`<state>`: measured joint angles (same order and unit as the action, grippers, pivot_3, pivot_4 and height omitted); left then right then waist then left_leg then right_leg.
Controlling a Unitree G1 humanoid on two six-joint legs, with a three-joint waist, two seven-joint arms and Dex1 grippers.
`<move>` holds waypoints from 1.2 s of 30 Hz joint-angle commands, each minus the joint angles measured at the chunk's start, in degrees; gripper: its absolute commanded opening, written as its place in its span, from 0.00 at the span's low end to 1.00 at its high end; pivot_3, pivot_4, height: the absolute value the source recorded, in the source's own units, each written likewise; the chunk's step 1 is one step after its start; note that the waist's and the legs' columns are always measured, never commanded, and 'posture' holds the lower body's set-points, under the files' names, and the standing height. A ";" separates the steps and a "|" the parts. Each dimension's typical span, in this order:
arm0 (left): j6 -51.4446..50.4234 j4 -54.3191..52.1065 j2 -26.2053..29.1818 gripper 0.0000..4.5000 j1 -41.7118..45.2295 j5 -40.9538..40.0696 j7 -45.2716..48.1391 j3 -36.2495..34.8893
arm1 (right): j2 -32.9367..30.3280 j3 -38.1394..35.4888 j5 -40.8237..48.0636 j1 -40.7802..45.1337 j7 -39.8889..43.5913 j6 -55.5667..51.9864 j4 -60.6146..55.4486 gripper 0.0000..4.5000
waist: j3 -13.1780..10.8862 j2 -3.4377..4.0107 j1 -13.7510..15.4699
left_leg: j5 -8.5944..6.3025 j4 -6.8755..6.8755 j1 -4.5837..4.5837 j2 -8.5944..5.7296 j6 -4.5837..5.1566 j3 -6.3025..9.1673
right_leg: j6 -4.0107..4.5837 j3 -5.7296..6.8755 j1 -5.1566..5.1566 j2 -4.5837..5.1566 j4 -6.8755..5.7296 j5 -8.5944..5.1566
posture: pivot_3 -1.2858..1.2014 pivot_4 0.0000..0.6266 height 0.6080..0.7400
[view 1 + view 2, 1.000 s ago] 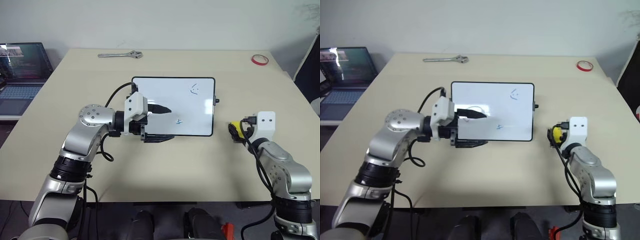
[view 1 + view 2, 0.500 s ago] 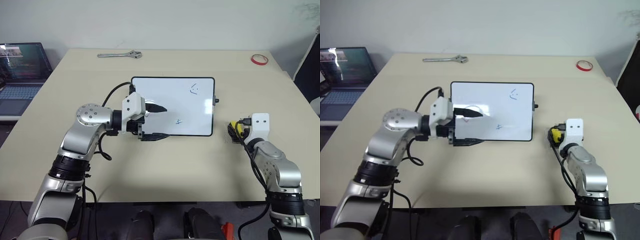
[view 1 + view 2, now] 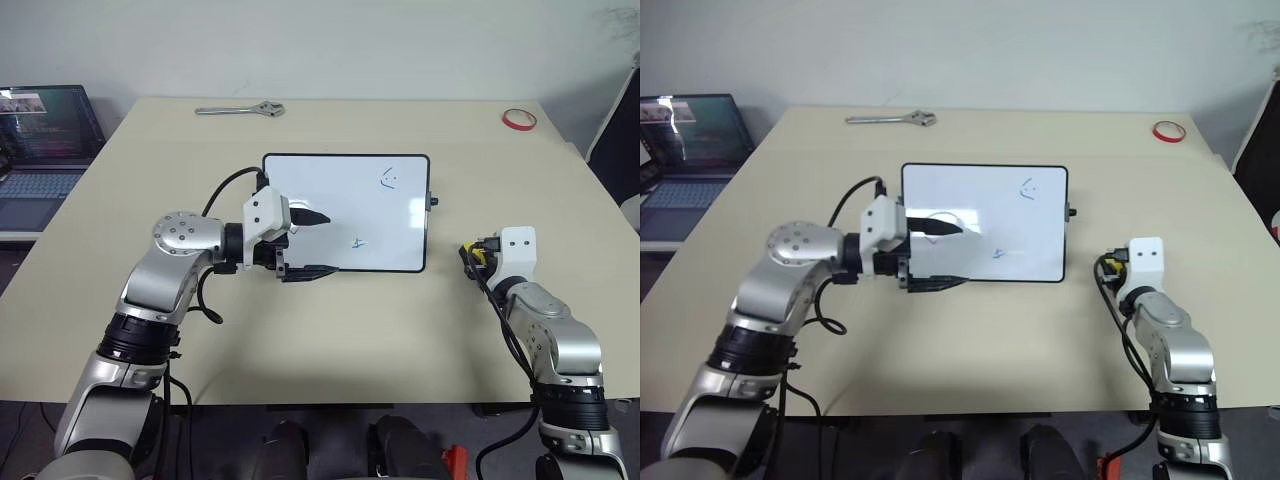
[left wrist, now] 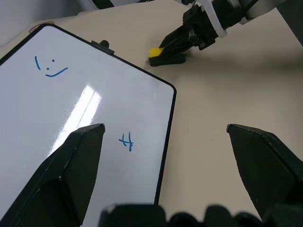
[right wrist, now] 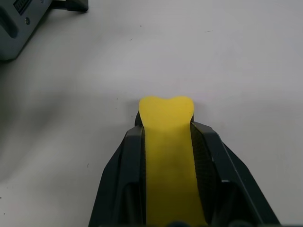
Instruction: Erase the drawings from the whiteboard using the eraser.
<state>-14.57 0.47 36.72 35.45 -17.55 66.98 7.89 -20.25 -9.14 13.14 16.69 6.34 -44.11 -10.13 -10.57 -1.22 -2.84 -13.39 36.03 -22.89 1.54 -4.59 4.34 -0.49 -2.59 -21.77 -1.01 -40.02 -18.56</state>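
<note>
The whiteboard [image 3: 340, 190] lies flat at the table's middle. On it are a small smiley drawing [image 3: 388, 178] and a blue scribble [image 3: 359, 242]. A red mark [image 3: 937, 237] peeks out beside my left gripper's upper finger. My left gripper [image 3: 318, 243] is open and straddles the board's near left edge, one finger over the white surface and one off it. To the right of the board, on the table, my right gripper [image 5: 165, 127] is shut on the yellow eraser [image 5: 165, 142], whose end sticks out past the fingertips. The eraser [image 4: 158, 51] rests low on the tabletop.
A metal wrench [image 3: 240, 109] lies at the table's far side, and a red tape ring [image 3: 519, 119] at the far right corner. An open laptop [image 3: 45, 140] stands beyond the table's left edge. Bare tabletop runs along the near side.
My right gripper's fingers have closed from wide open onto the yellow eraser. Both arms have stayed about where they were.
</note>
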 commanded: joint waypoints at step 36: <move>-9.63 -4.38 -0.32 1.00 2.86 3.24 -14.19 -3.27 | 3.39 20.30 -12.79 30.44 8.36 16.29 17.97 0.22 | 0.00 0.00 0.02 | 0.01 0.04 -0.12 0.07 0.00 0.05 | 0.01 0.06 -0.13 0.19 -0.03 0.01 | 0.52 0.24 1.00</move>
<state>-24.26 -0.90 35.92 37.78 -14.27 53.12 5.36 -17.00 10.77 1.06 45.88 13.44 -28.75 7.69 -10.58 -1.22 -2.82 -13.38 36.07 -23.01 1.60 -4.59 4.39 -0.48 -2.53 -21.90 -0.82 -40.06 -18.55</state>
